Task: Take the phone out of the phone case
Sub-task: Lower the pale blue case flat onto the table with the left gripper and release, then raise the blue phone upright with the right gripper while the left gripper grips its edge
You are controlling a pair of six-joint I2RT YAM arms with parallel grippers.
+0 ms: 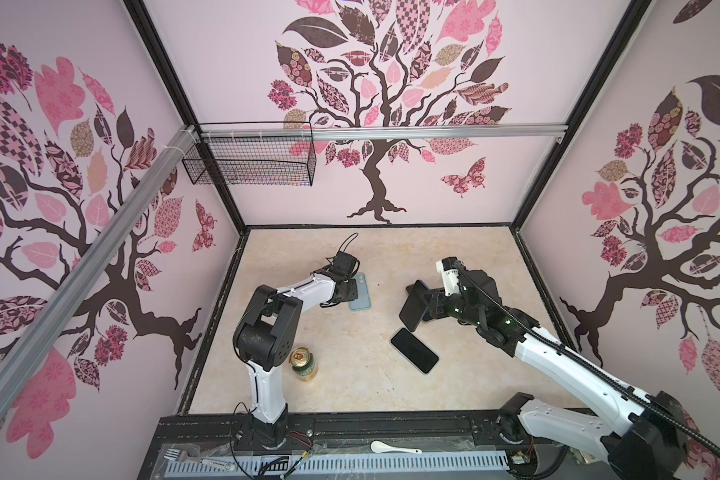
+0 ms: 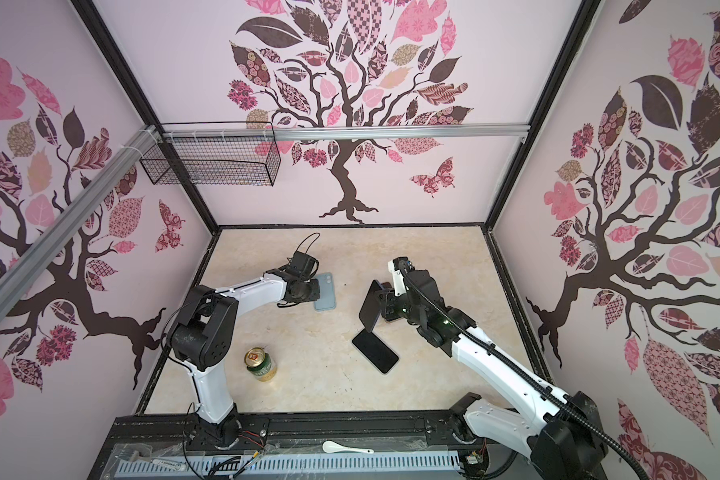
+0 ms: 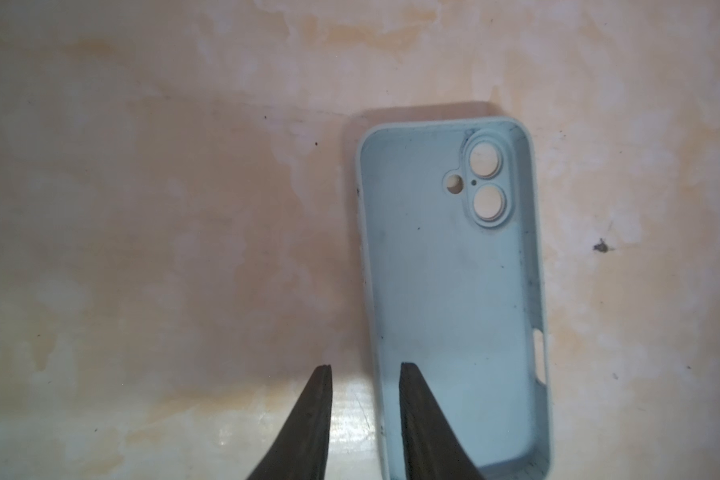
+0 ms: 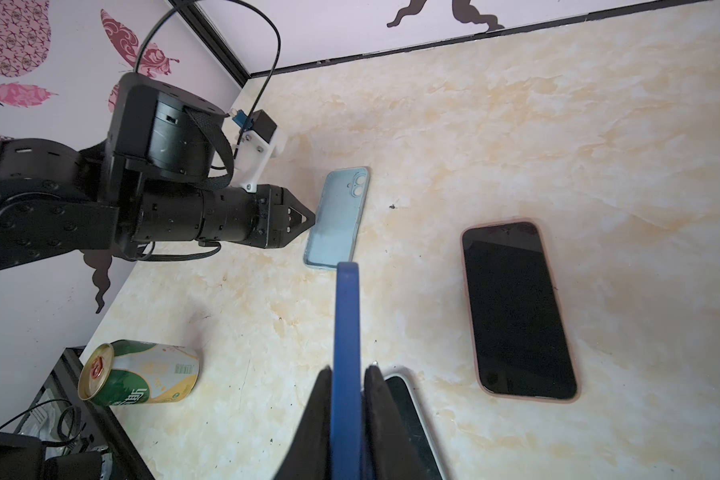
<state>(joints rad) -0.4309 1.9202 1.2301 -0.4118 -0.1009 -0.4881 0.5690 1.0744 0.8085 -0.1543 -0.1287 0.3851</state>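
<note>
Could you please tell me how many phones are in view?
3: blue phone in the jaws of the right gripper; pink-cased phone flat on the table; white-edged phone partly hidden beneath it.

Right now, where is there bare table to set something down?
Bare: the far strip of table along the back wall, and the front patch between the can and pink-cased phone. Crowded: the middle, with the left gripper at the light-blue case and the right gripper holding a blue-edged phone.
</note>
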